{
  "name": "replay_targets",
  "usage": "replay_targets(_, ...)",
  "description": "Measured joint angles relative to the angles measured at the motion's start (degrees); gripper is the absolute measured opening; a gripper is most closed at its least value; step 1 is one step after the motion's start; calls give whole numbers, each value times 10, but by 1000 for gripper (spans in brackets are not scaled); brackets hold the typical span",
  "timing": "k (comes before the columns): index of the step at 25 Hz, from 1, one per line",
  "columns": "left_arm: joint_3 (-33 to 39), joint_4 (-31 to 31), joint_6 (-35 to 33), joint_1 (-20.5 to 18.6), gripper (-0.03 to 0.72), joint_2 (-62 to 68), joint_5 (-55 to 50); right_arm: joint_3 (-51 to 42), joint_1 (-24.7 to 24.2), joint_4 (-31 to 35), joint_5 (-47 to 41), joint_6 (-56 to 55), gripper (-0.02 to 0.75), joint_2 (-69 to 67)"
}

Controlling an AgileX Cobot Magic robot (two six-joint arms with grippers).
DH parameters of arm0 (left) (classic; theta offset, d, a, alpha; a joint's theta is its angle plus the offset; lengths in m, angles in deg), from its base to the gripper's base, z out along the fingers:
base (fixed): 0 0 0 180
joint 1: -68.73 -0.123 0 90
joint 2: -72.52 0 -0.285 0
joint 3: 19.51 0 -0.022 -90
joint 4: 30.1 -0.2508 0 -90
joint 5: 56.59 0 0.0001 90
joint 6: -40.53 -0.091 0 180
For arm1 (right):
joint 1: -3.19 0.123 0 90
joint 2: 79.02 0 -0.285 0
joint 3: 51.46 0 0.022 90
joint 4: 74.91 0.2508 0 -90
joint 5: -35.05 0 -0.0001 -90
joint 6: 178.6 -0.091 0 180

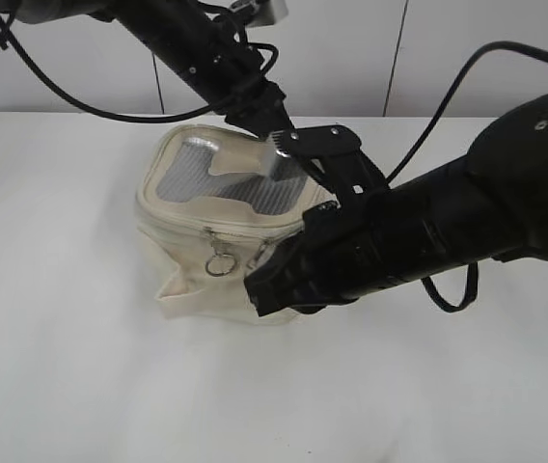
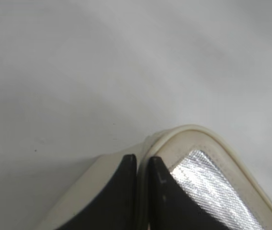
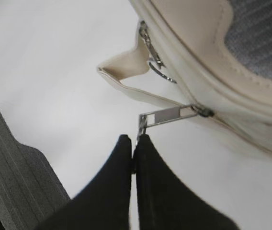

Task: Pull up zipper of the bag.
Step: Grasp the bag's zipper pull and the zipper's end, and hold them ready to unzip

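Observation:
A small cream bag [image 1: 197,246] with a silver mesh top panel [image 1: 202,169] sits on the white table. Its zipper runs along the front below the top rim. My left gripper [image 2: 142,160] is shut on the bag's piped top edge [image 2: 193,132] at the far right corner. My right gripper [image 3: 133,140] is shut on the end of the metal zipper pull tab [image 3: 167,115], which stretches taut from the slider [image 3: 204,112] on the bag's side. In the exterior view the right gripper [image 1: 260,289] covers the bag's front right corner.
A metal ring [image 1: 220,262] hangs on the bag's front from a metal zipper slider [image 3: 126,72]. The white table [image 1: 81,367] spreads around the bag. A dark grey ribbed surface [image 3: 11,182] shows at the lower left of the right wrist view.

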Motion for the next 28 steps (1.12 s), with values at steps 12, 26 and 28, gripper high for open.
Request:
replay_targets(12,0,-9,81,0,32,-1,33,60,11,-191,-6,-197,8,-7)
replay_targets(26,0,1,87,-1,107,-1,49,167,23,-259,-142,-274,179,-83)
replay_targets(28,0,7,92,-5,211,-1,57,164,21,-319,-179,-335,308,-71)
